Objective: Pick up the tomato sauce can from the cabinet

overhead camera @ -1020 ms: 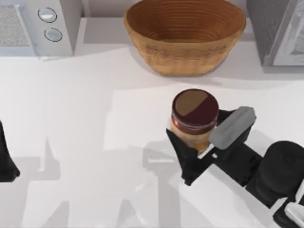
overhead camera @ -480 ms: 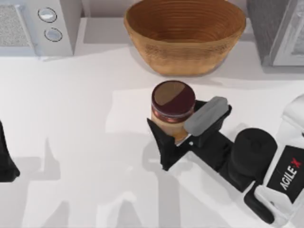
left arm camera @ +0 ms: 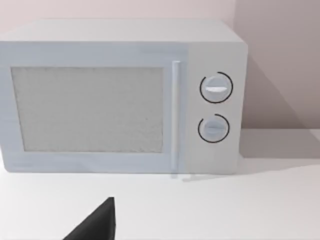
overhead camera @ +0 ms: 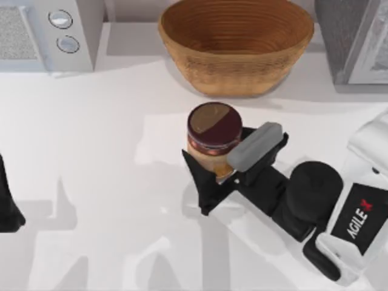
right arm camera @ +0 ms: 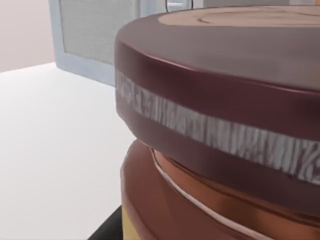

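Maroon and brown share the round lid of the tomato sauce can, which stands upright near the middle of the white table, its tan-orange label showing below the rim. The right gripper is pinching it — one dark finger lies against the can's near-left side, the other sits under the grey block against its right side. Compared with a second ago, can and gripper have travelled together toward the top view's left and a little toward the far edge; half a second ago they were already most of the way, so the latest shift is small. More of the right arm has come into view, with the AgileX lettering on its white link at the lower right.

In the right wrist view the can looms very close, its dark lid with a pale scuffed band above a copper-coloured rim, and a corner of the microwave stands behind it.

Just beyond the can sits the big woven basket, apart from it. The white microwave stands in the far left corner; the left wrist view faces its door and two dials. A grey cabinet occupies the far right corner.

The left gripper is parked at the table's left edge — whether its fingers are spread or closed cannot be told.
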